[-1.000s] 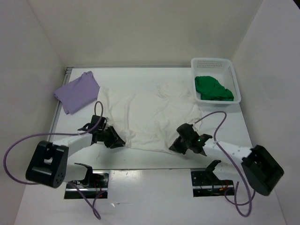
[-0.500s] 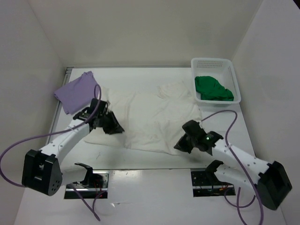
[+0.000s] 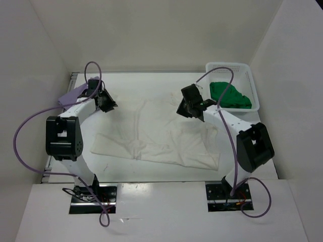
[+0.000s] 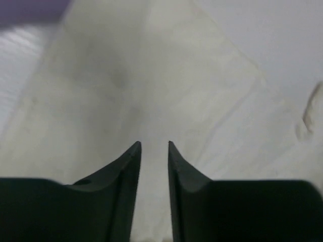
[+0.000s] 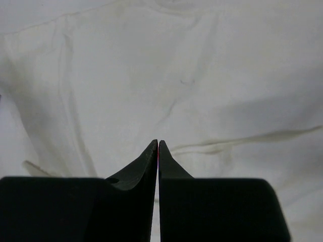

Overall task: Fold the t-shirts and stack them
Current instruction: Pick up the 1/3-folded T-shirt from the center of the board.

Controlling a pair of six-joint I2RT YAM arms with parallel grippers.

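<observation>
The white t-shirt (image 3: 161, 133) lies spread flat in the middle of the table. My left gripper (image 3: 108, 103) hovers at the shirt's far left corner. Its jaws stand a narrow gap apart (image 4: 154, 143), and mostly white cloth (image 4: 151, 75) shows beyond them. My right gripper (image 3: 184, 108) is over the shirt's far right part near the collar. Its jaws are pressed together (image 5: 158, 142) above wrinkled white cloth (image 5: 166, 65), with nothing seen between them. The lavender t-shirt (image 3: 70, 97) lies folded at the far left, partly hidden by my left arm. The green t-shirt (image 3: 229, 96) sits crumpled in the basket.
The white perforated basket (image 3: 227, 65) stands at the far right corner. White walls close in the table on the left, back and right. A purple cable loops off each arm. Bare table (image 4: 282, 40) shows just past the shirt's far edge.
Both arms have swung from the shirt's near hem across to its far side. The white shirt now lies flatter and wider, its near left corner uncovered.
</observation>
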